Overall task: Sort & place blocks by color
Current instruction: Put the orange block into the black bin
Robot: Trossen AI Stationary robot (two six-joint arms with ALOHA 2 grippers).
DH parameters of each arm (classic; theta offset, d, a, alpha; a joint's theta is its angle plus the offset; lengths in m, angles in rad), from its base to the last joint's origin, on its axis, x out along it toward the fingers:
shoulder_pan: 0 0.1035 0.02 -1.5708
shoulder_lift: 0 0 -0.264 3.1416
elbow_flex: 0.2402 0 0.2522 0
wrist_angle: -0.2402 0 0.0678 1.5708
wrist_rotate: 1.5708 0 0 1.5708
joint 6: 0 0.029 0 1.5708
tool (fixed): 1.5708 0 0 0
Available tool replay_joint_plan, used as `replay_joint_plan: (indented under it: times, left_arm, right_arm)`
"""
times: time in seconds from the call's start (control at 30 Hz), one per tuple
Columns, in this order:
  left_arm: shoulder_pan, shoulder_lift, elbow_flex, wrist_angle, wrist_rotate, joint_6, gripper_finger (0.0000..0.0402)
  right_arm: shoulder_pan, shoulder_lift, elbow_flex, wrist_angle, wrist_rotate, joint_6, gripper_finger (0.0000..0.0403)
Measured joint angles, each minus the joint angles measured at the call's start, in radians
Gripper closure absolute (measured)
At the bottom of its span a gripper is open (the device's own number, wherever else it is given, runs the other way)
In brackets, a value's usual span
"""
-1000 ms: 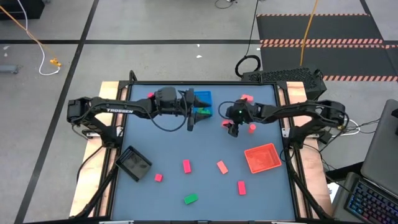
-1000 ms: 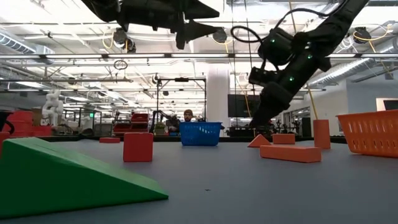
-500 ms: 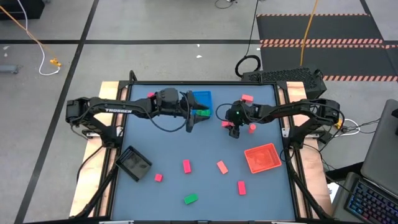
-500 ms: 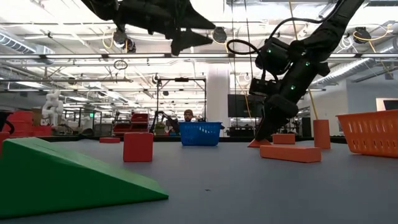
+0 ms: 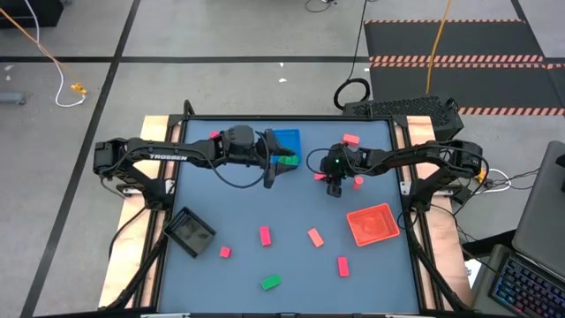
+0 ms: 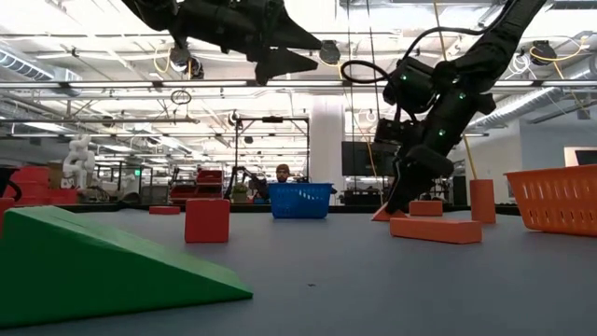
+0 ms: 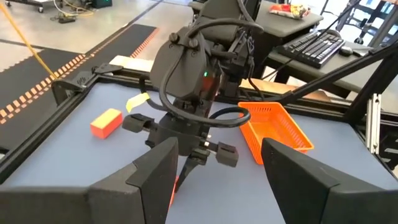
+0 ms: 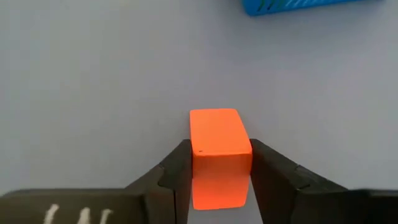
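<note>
An orange-red block (image 8: 221, 142) lies on the grey table between the fingers of my right gripper (image 8: 221, 180), which is shut on it at the table's far middle (image 5: 328, 185). My left gripper (image 5: 275, 168) hangs open and empty above the table beside the blue tray (image 5: 290, 138), which holds a green block (image 5: 284, 160). In the left wrist view its fingers (image 7: 155, 180) frame my right gripper (image 7: 196, 152). Other red and pink blocks lie scattered: (image 5: 265, 235), (image 5: 315, 237), (image 5: 342, 266), (image 5: 225, 252). A green block (image 5: 270, 283) lies near the front edge. My right gripper pinches the block's two opposite side faces (image 8: 198, 152) between its two fingers (image 8: 177, 174). The fingers slant down from the table's right side. The block sits level with its underside on the table.
A red tray (image 5: 371, 223) stands at the right and a black tray (image 5: 190, 231) at the left front. More red blocks (image 5: 357, 182) lie near the far edge (image 5: 351, 140), (image 5: 213, 135) and beside my right gripper. A green wedge (image 6: 103, 261) fills the low view's foreground.
My right gripper has sunk a little, down to the table over the orange-red block. My left gripper has tipped its fingers slightly downward while staying in place.
</note>
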Motion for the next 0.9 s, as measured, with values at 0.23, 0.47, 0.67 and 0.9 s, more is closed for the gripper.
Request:
replay_joint_plan:
  times: [0.23, 0.47, 0.67, 0.9]
  left_arm:
    - [0.0, 0.0, 0.0, -0.059, -0.081, 0.007, 0.0167]
    - [0.0, 0.0, 0.0, -0.123, -0.129, 0.03, 0.0167]
    - [-0.014, 0.0, 0.0, -0.157, -0.141, 0.172, 0.0167]
    - [-0.103, 0.012, 0.0, -0.143, -0.302, 0.427, 0.0167]
  right_arm:
    - [0.0, -0.001, 0.0, 0.002, 0.0, -0.077, 0.0283]
    - [0.016, -0.049, 0.0, 0.035, -0.019, -0.085, 0.0283]
    - [0.047, -0.139, 0.0, 0.099, -0.025, -0.087, 0.0281]
    - [0.094, -0.25, 0.0, 0.213, -0.052, -0.045, 0.028]
